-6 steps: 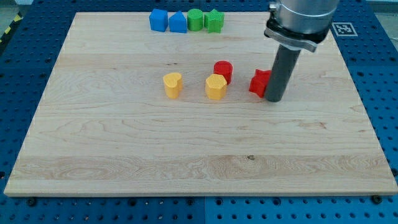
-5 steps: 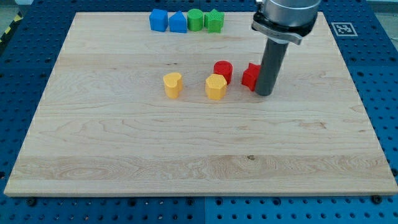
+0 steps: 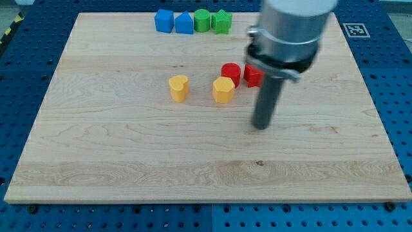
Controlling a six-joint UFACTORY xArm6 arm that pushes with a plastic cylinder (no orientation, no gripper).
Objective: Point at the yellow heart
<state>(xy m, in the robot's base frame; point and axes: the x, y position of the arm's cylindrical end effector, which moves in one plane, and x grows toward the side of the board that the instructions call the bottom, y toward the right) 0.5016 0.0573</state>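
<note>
The yellow heart (image 3: 178, 87) sits left of the board's middle. A second yellow block (image 3: 223, 89), roughly hexagonal, lies to its right. A red cylinder (image 3: 230, 73) stands just above that block, and a second red block (image 3: 252, 75) is beside the cylinder on its right, partly hidden by the arm. My tip (image 3: 261, 126) rests on the wood below and right of the yellow hexagonal block, well to the right of the yellow heart and touching no block.
Two blue blocks (image 3: 164, 20) (image 3: 184, 23) and two green blocks (image 3: 202, 20) (image 3: 221, 21) stand in a row at the board's top edge. The wooden board (image 3: 129, 154) lies on a blue perforated table. A marker tag (image 3: 355, 29) sits at the top right.
My tip has moved left and down, away from the red block. The red block was pushed left and now sits next to the red cylinder.
</note>
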